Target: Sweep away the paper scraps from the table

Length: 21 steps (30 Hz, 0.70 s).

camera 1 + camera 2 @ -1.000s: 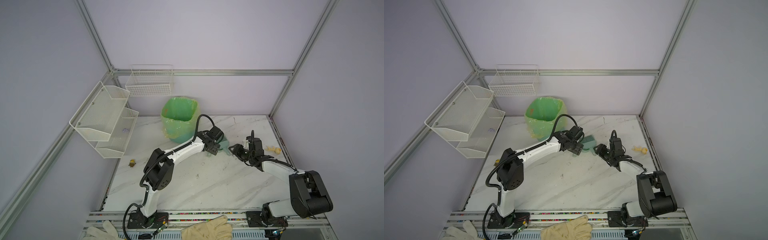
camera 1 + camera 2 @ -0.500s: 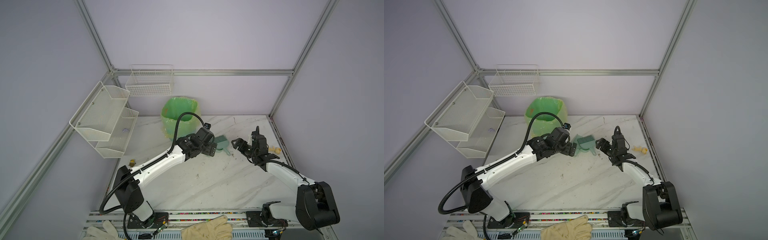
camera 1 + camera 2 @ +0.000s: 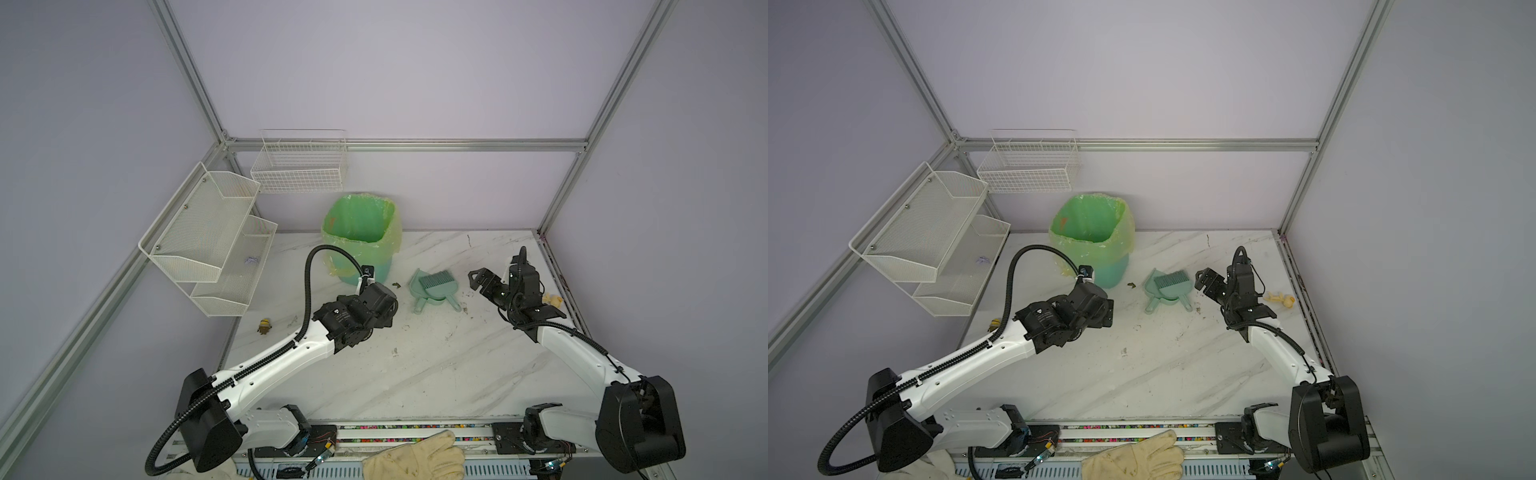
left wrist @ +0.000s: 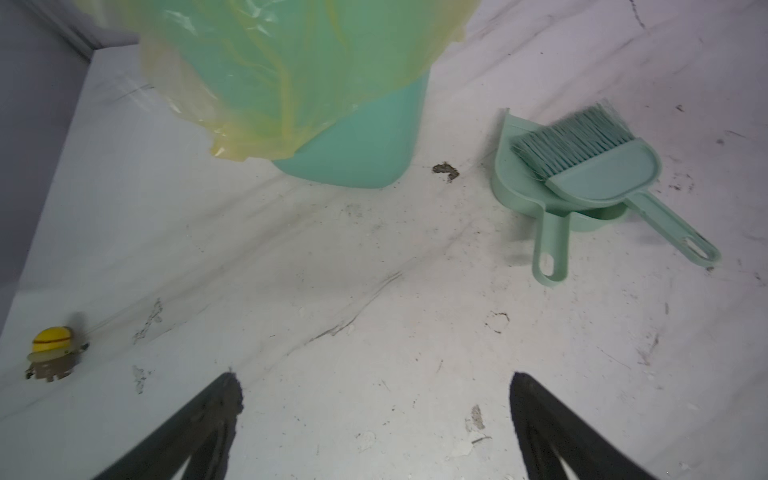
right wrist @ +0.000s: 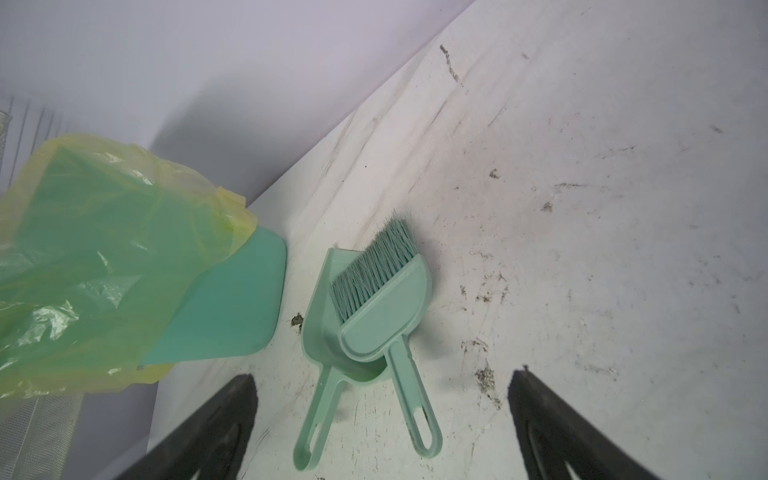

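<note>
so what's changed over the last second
The left gripper opened and pulled back leftward, away from the dustpan; the right gripper opened beside the brush, barely shifting. The brush lying in the dustpan, the bin and the yellow toy figure stayed put.

Glove (image 3: 415,461) cut by bottom edge, bin (image 4: 353,145) rim out of frame, toy figure (image 3: 995,322) half behind left arm (image 3: 967,357)
</note>
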Each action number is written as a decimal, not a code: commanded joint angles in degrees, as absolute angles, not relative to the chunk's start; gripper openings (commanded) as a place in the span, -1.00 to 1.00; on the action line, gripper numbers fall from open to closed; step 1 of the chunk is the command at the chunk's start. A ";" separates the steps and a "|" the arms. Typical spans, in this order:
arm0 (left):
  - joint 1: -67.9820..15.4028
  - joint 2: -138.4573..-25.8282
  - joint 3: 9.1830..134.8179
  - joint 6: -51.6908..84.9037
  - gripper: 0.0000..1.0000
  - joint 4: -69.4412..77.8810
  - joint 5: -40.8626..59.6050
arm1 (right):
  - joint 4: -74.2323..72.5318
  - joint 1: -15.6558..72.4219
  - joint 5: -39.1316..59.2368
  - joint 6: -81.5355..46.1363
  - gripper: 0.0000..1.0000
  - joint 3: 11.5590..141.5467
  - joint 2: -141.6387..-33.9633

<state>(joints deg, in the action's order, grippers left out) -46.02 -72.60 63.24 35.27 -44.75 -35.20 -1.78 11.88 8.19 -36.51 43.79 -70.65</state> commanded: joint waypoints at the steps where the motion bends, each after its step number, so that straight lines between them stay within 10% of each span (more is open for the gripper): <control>1: -43.20 -69.41 59.03 38.72 0.99 -47.87 -43.79 | -0.95 11.49 3.12 -36.04 0.95 44.59 -67.96; 21: -24.12 -65.68 35.67 19.19 0.99 -4.67 -56.00 | -5.57 11.55 -16.85 -34.06 0.95 36.26 -54.14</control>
